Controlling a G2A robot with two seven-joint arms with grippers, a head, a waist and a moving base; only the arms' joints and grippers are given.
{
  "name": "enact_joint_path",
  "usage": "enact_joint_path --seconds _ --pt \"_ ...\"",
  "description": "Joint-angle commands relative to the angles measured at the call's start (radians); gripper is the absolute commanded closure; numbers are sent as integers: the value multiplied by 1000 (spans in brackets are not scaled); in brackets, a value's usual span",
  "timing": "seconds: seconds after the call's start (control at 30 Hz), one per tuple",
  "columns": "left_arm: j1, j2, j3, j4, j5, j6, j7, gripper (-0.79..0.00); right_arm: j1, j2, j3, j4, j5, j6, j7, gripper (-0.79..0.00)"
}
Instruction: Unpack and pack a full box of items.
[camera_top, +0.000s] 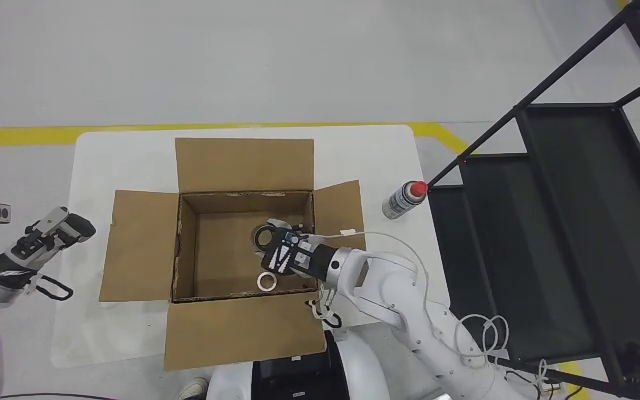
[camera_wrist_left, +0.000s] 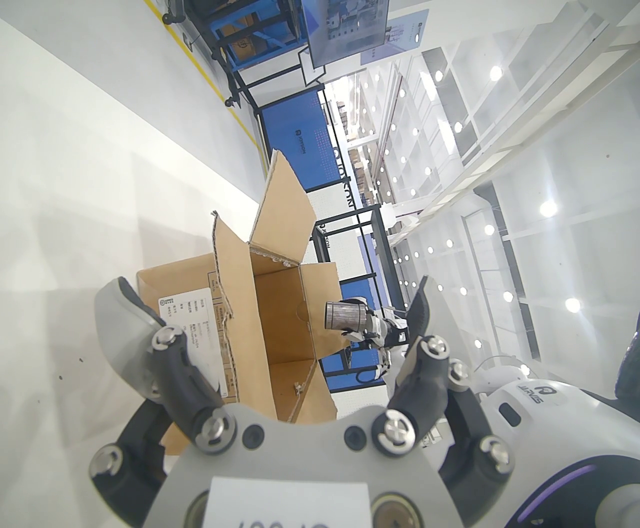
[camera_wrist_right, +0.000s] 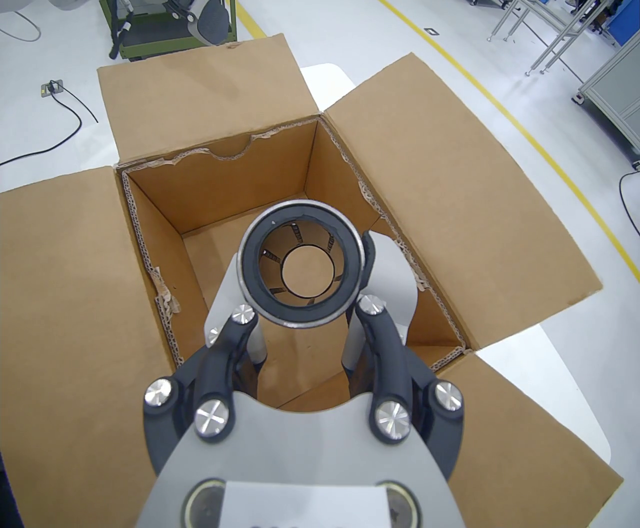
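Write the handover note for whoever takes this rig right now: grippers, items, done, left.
Left gripper: open, empty, near the table edge, apart from the box.
Right gripper: shut on the metal cylinder, above the open box.
Items: white ring on the box floor; red-capped can on the table outside the box.
Done: flaps open, can out.
Left: the pictures do not tell whether the cylinder is going in or coming out; then deal with the ring and can.

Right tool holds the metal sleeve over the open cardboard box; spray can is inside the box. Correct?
Not quite: the top view shows the spray can on the table, outside the cardboard box. The right tool does hold the metal sleeve over the open box.
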Motion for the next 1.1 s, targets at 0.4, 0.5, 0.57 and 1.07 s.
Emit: enact_joint_path --seconds 0.4,0.5,0.57,1.07 --pt "0 0 0 0 0 0 0 -785 344 -70 -207 300 103 -60 48 0" --pt "0 0 0 0 0 0 0 -785 459 -111 -289 437 169 -56 64 0" --pt "0 0 0 0 0 0 0 -785 515 -139 -335 529 208 -47 56 0" --pt "0 0 0 0 0 0 0 -785 670 -261 -490 949 291 -53 -10 -283"
